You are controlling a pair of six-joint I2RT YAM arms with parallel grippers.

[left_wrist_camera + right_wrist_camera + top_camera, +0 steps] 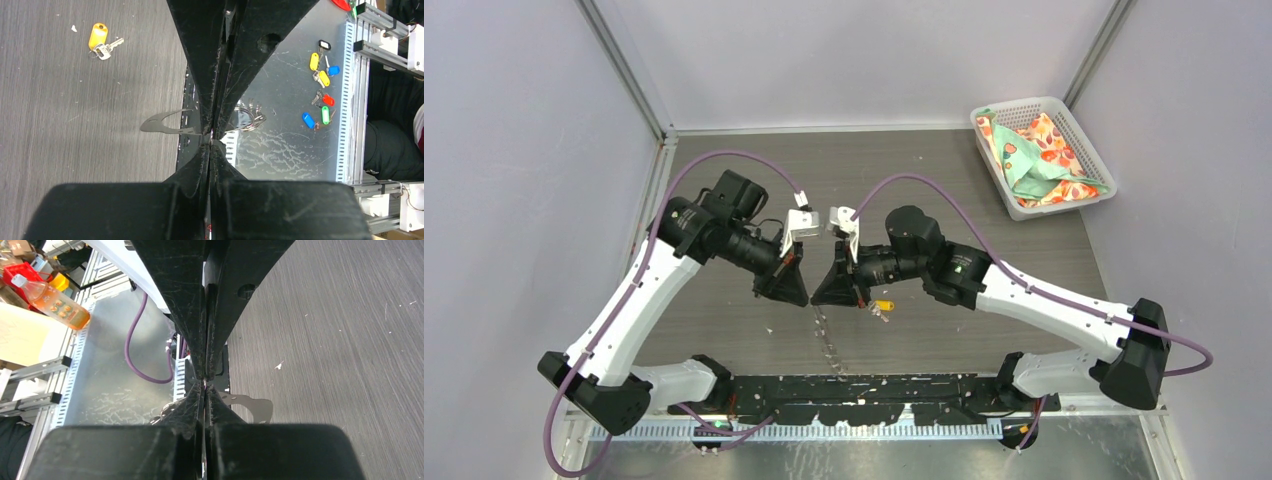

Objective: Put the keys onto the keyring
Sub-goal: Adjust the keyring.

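The keys in view come to one on the table (724,325): a yellow-headed key (883,305) with a silver blade, lying flat just to the right of the right tool, touching neither tool. No blue-headed key shows on the table surface. The keyring (247,117) appears in all three views, as a bunch of silvery loops with a flat metal piece, right beside the tips of the left tool (212,137). That tool is closed tight, finger against finger, and I cannot tell whether the keyring is pinched there or only lies behind the tips. The right tool (205,382) is also fully closed, its two fingers pressed together, with the keyring held between them. The two tools point toward each other over the middle of the table, tips near but apart.

On the metal shelf beyond the near table edge lies a loose cluster of spare tags (322,90): two yellow, two blue, one red, one green and one black-and-white. One white basket (1019,104) stands in the far right corner with one patterned cloth (1034,155) in it
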